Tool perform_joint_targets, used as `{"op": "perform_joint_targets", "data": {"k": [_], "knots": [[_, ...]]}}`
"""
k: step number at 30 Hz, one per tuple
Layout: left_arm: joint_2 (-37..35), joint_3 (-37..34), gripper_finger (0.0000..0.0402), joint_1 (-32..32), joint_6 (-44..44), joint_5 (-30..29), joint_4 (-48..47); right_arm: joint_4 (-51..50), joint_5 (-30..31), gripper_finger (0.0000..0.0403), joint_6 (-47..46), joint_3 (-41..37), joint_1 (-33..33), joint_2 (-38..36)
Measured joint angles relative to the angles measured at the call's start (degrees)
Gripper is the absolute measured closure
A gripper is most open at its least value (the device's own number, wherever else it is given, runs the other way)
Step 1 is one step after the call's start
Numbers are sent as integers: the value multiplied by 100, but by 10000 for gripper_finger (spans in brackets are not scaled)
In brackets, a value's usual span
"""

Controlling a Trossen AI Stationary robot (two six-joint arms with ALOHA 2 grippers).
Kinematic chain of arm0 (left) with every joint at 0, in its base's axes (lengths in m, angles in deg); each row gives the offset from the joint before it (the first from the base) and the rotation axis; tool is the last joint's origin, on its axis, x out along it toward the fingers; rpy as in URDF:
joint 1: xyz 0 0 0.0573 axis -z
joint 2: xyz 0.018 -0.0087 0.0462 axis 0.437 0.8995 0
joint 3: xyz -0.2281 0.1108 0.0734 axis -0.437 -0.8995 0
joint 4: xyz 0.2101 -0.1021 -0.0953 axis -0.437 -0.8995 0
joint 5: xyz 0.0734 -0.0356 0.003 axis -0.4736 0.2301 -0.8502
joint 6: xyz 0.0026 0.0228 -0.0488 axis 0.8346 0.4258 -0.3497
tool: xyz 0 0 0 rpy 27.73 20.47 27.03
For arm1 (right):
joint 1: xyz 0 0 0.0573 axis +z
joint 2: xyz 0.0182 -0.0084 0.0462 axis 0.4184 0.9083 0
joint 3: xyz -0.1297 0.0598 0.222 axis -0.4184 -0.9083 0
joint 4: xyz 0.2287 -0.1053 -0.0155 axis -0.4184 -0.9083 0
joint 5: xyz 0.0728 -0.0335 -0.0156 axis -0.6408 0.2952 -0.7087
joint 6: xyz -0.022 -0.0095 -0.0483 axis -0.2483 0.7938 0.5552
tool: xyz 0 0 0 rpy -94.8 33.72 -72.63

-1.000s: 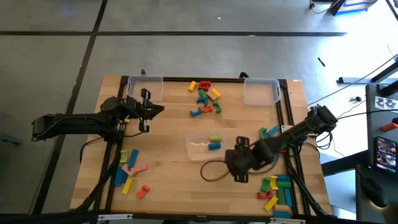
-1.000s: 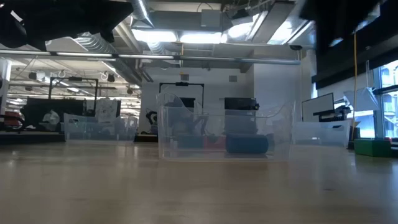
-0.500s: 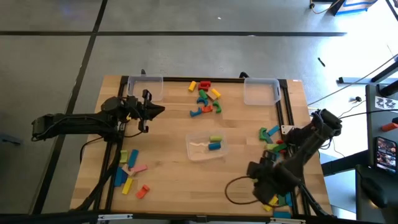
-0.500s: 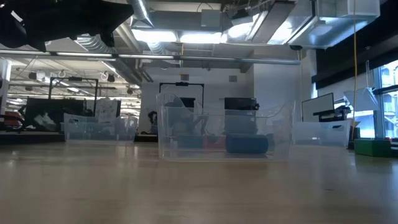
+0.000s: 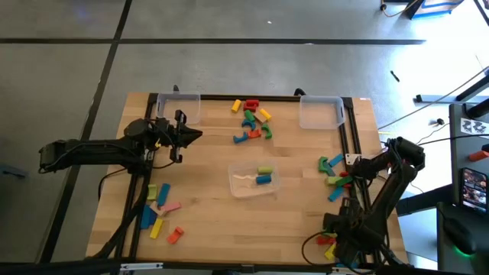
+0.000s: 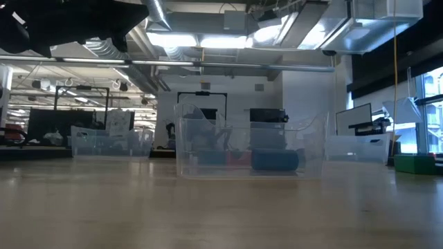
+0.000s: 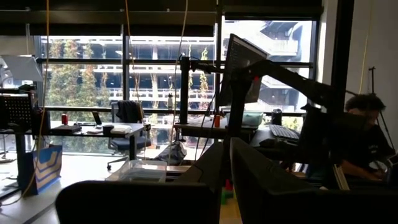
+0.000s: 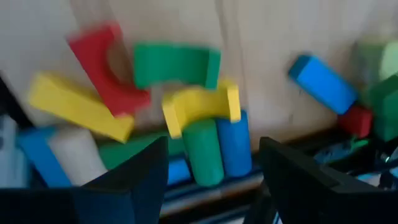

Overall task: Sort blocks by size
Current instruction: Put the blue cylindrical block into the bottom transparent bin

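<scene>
Swinging from the clear plastic bin (image 5: 254, 180) at centre to five o'clock, the right end effector (image 5: 341, 246), spread and empty, now hovers over the heap of painted wooden blocks (image 8: 186, 134), likely choosing its next piece.

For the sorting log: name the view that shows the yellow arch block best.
The right wrist view: the yellow arch block sits close between the open right gripper fingers, atop green and blue cylinders. The high view hides that pile under the right arm; low and left wrist views miss it.
</scene>
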Motion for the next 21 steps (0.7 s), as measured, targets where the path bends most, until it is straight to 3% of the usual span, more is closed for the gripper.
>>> {"op": "perform_joint_targets", "data": {"k": [21], "knots": [[0,0,377,-2,28,-15,-2,409,-436,159,351,-1329,-17,0]]}}
